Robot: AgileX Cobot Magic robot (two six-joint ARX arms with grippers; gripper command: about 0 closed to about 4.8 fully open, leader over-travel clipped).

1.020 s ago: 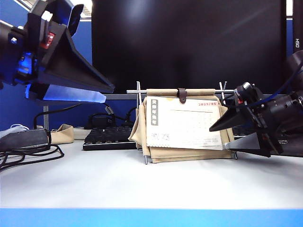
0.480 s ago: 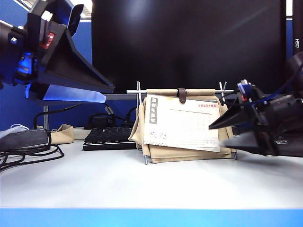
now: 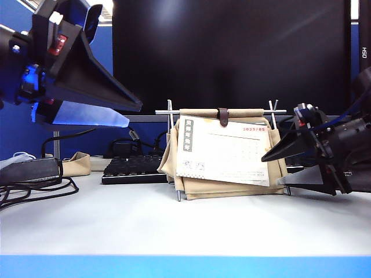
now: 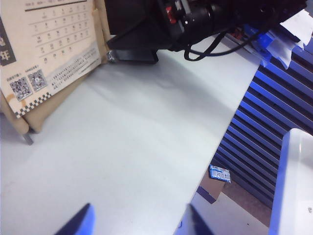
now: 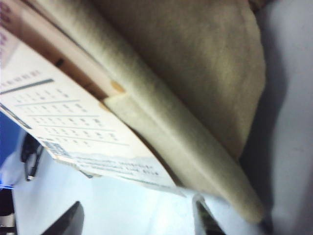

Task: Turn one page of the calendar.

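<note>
Exterior view: the calendar point(image 3: 223, 153) stands on the pale surface point(image 3: 185, 223) in front of a black monitor point(image 3: 232, 55). Its thin silver rod frame point(image 3: 169, 124) carries a beige fabric pouch, closed at the top bar by a small brown leather strap point(image 3: 223, 116). The page point(image 3: 223, 152), white with a red date in its upper corner and a grey-green vertical label, hangs in front of the pouch, tilted so that its lower edge slopes down toward the right. A dark keyboard point(image 3: 133, 169) and black cables point(image 3: 35, 188) lie to the left behind it. The left end effector point(image 3: 124, 113) hangs high on the left, well apart from the calendar, its dark wedge-shaped fingers spread wide and holding nothing. The right end effector point(image 3: 275, 171) lies low and nearly level at the calendar's right side, jaws parted, its tips just beside the page's right edge; whether they touch it I cannot tell.

Left wrist view: the page's point(image 4: 46, 51) printed grid and checkered lower border show above bare surface point(image 4: 132, 147); the right arm's black body with cables sits behind. Two blue fingertips point(image 4: 78, 223) stand far apart, released.

Right wrist view: blurred and close. The page's point(image 5: 68, 122) corner and the coarse beige pouch point(image 5: 195, 83) fill the frame; the two fingertips point(image 5: 66, 223) stand apart on either side of the page's lower edge, not clamped on it.
</note>
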